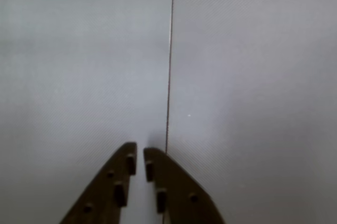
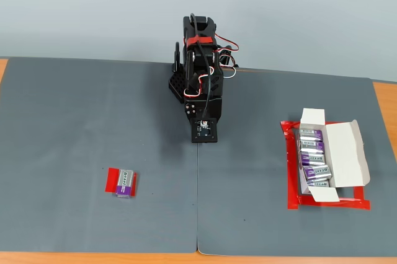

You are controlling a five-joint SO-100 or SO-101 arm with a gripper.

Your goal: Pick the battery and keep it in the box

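Observation:
A silver battery (image 2: 124, 182) with purple ends lies on a small red tape marker at the mat's front left in the fixed view. The white box (image 2: 345, 160) sits at the right with its flaps open and several batteries (image 2: 313, 155) lined up inside. The arm (image 2: 200, 72) is folded at the back centre, far from both. In the wrist view my gripper (image 1: 140, 153) hovers over bare grey mat, its fingertips almost touching with nothing between them. Neither battery nor box shows in the wrist view.
A red tape outline (image 2: 291, 205) frames the box. The grey mat has a seam (image 2: 197, 208) running front to back, also visible as a thin line (image 1: 169, 61) just right of the fingertips. Orange table edge (image 2: 93, 258) shows along the front.

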